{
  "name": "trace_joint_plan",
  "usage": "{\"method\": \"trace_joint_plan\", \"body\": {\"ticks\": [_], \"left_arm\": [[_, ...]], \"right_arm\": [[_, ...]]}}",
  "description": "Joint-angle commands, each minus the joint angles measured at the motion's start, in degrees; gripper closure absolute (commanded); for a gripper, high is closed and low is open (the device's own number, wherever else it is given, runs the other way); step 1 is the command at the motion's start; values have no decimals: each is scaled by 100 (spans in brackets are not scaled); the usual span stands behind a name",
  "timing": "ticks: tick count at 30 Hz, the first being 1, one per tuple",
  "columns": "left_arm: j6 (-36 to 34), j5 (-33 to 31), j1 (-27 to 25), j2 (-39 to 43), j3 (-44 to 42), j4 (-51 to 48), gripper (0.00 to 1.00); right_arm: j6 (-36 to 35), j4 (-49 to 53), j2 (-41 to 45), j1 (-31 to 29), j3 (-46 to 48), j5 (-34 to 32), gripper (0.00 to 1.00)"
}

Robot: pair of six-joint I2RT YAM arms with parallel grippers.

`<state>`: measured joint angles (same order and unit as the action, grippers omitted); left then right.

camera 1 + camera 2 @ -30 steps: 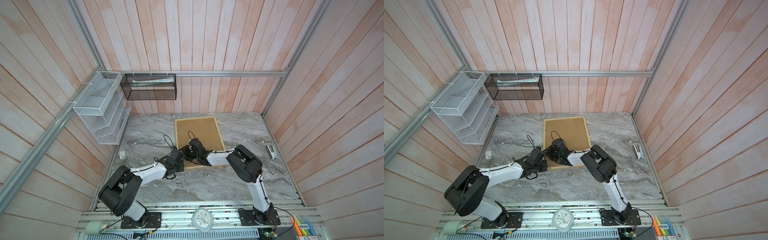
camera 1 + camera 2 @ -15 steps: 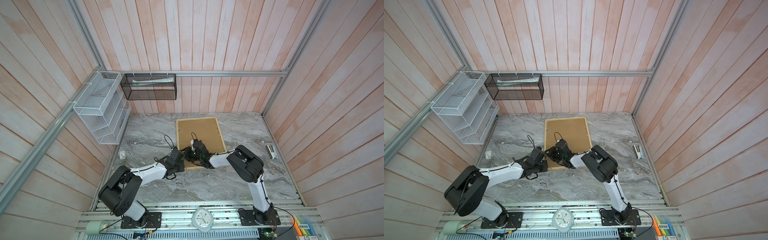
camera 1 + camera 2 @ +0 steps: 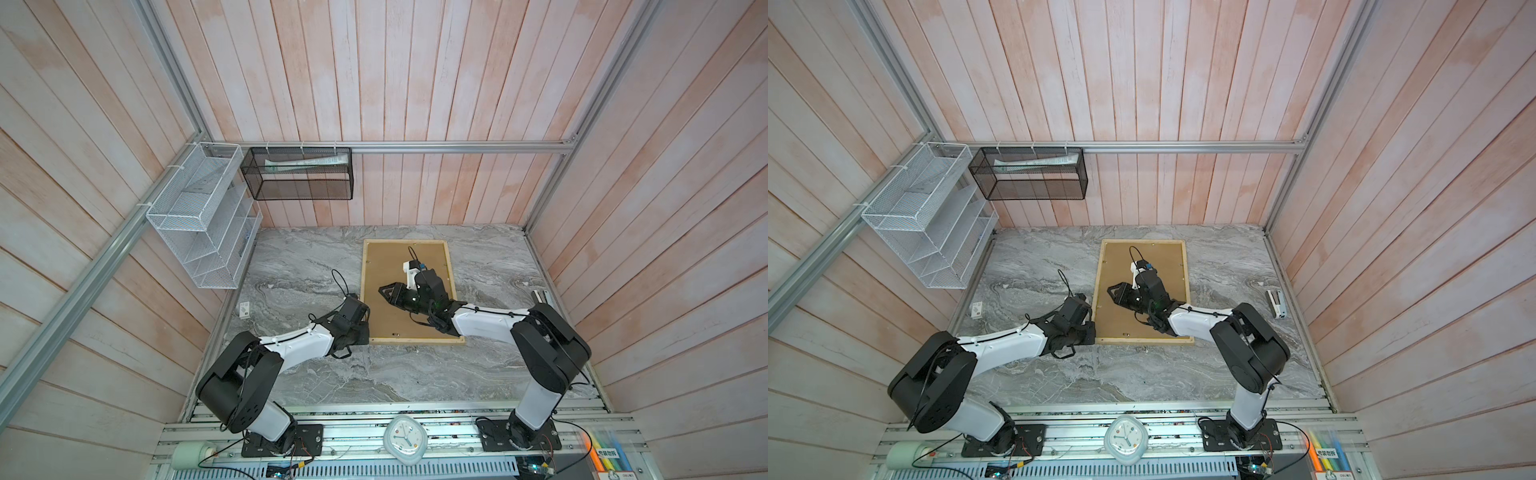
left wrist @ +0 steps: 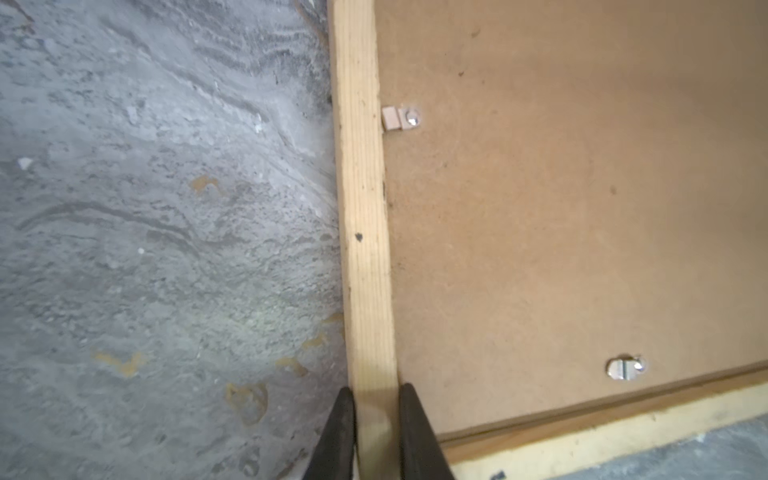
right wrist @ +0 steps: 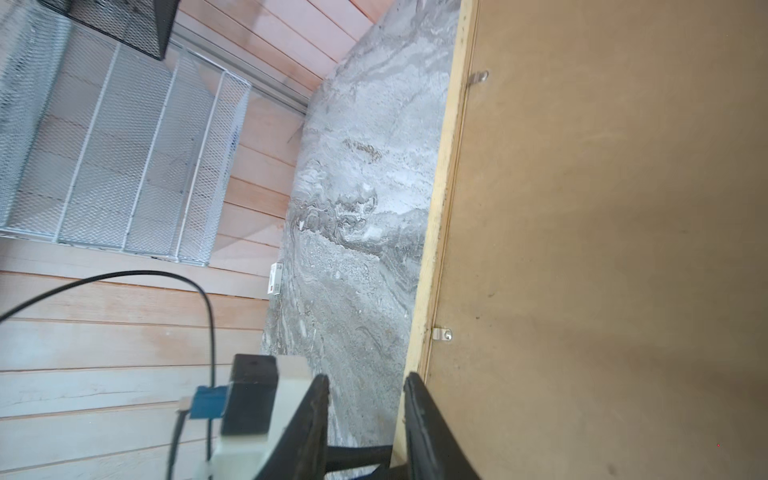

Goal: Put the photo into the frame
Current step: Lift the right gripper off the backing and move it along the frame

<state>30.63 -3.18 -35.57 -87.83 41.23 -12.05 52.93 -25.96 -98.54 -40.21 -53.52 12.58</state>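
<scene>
**Reader:** What is lying where, reading from the frame's left side across to its right?

**Legend:** At the frame's (image 4: 361, 187) left side, the left gripper (image 4: 375, 390) is straddling the left slat, near the frame corner closest to the robot. Its two fingers are sitting against either face of that slat, pinching it as far as the left wrist view shows. The frame is lying back-up on the marble table (image 3: 299, 270), with the brown backing board (image 3: 386, 266) sitting inside it. Above the board, within the frame's outline, the right gripper (image 5: 366, 377) is hovering with its jaws spread and nothing between them.

**Reader:** Which relation is governing the coming move?

**Legend:** The frame's long axis is running away from the robot toward the far wall, and the pinched slat is running along it. The left arm is the nearer one to that slat. The right gripper is pointing across the board toward the same slat.

**Reader:** And the counts?

**Legend:** One frame, one backing board and two grippers are showing, and two metal tabs (image 4: 401, 118) are showing in the left wrist view. The photo is appearing in no view, so whether it is lying beneath the board cannot be told.
</scene>
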Motion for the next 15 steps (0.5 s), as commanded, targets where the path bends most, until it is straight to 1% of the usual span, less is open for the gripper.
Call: {"method": "trace_joint_plan", "body": {"ticks": [1,4,6,9,12,14,15], "left_arm": [[-255,127,15,96,287,29,74],[-255,115,16,179,382,22,68],[-212,99,15,283,388,42,64],[-10,77,6,483,265,115,59],[526,42,-35,733,-37,346,57],[1040,-248,-154,883,-159,269,57],[1341,-397,-258,988,-250,258,56]], "right_arm": [[-781,1051,407,443,262,-234,67],[-1166,1502,883,1031,554,-145,67],[-1425,1802,1172,1406,728,-210,66],[-1783,2213,1481,2003,953,-241,64],[-2151,2041,1561,2593,1326,-177,64],[-2243,1907,1457,2946,1482,-162,64],[-2381,1924,1367,3082,1472,16,63]]}}
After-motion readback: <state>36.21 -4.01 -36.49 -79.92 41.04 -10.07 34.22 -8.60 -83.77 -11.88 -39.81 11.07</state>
